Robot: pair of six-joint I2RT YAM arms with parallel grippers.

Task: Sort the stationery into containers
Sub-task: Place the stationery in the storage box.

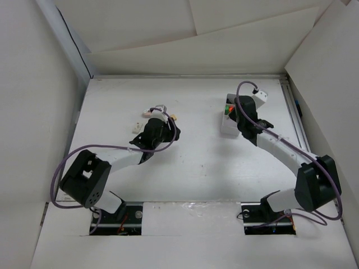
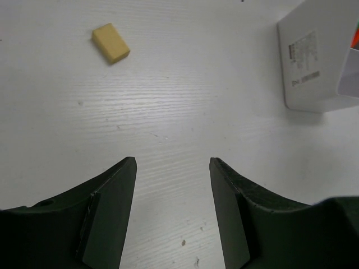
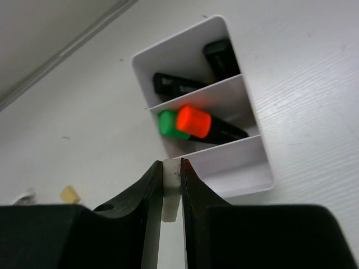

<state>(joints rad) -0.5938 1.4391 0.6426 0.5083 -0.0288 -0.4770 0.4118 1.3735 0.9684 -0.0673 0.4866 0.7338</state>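
Right now the white box [image 3: 255, 120] is sitting on the bench [image 2: 185, 101] toward the right side, with three compartments: black markers [image 3: 174, 84] are lying in the far one, an orange-capped marker [image 3: 193, 121] and a green-capped marker [image 3: 167, 124] are resting in the middle one, and the near one is looking empty. My right gripper [image 3: 171, 165] is holding a small white object above the box, its fingers closed tight on it. My left gripper [image 2: 173, 162] is hovering over bare bench with its fingers apart and nothing between them. A beige eraser [image 2: 111, 43] is lying ahead of it and off to the left, well apart from the box. To do this step well, I should be swinging left until the eraser is centred between the fingers, turning to span its narrow sides, and lowering until the tips are nearly brushing the bench before closing. Another small pale block [image 1: 136, 126] is waiting beside my left arm. My right arm is covering part of the box from above, so that is what I would be steering around at the drop.
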